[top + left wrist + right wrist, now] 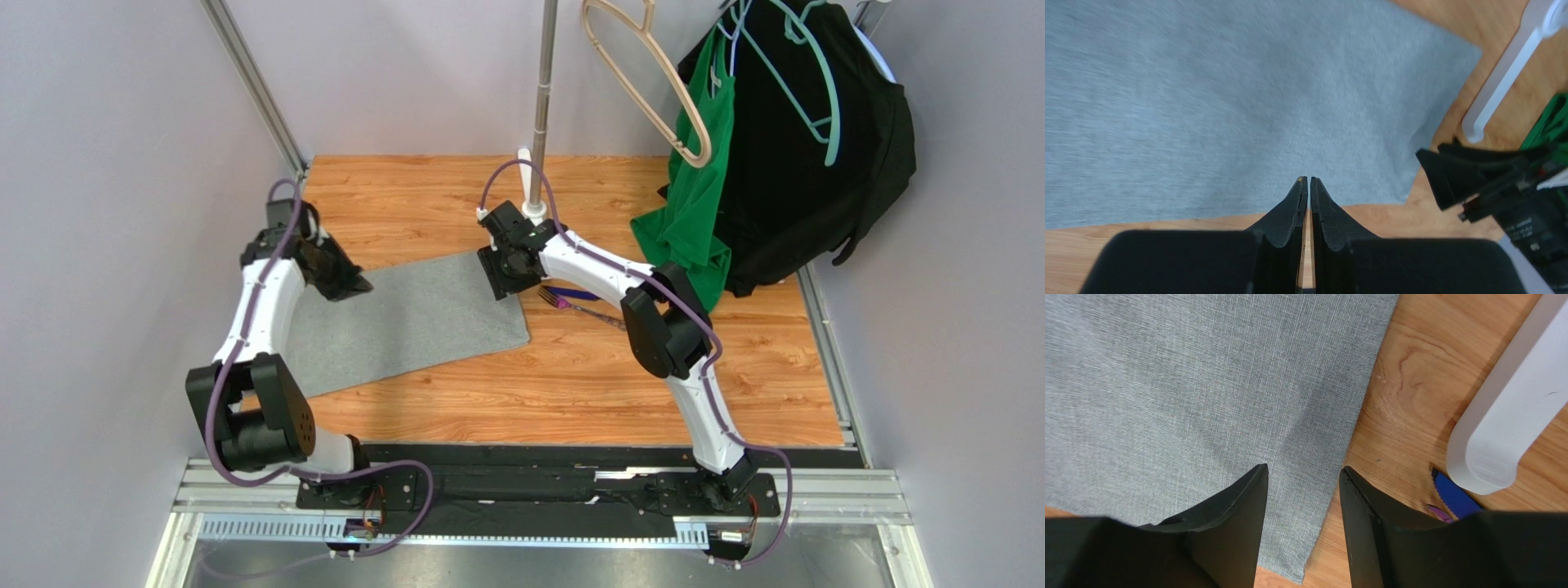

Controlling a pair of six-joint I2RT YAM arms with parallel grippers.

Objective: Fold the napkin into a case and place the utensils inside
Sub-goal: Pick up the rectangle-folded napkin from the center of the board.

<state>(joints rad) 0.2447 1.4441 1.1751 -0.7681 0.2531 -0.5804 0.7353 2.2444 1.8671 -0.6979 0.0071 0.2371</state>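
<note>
Lying spread flat on the wood-grain surface (613, 392), left of centre & slanted, is the large heather-grey cloth napkin (405, 325), one layer as far as can be seen, no fold in it. The left claw (353, 284) is over the napkin; in the left wrist view its black fingers (1293, 208) are all but together, only a thin slit btwn them, nothing caught there, the grey napkin (1229, 92) filling the view beyond the tips. The right claw (501, 284) is at the far-right corner; wrist view shows it part-open w/ a clear gap, holding nothing. One finger (1235, 508) is over the cloth, the other just past the cloth's right edge, and that edge of the napkin (1198, 386) runs under the gap. The utensils sit on bare wood just right of the napkin, not on it: a dark blue straight utensil (568, 294) and a silvery fork (597, 316), close together, both partly hidden by the right arm. A white plastic stand foot (1511, 410) is just beside them. At far right a green garment (693, 208) & a black garment (810, 184) hang off hangers, well apart from the napkin.
</note>
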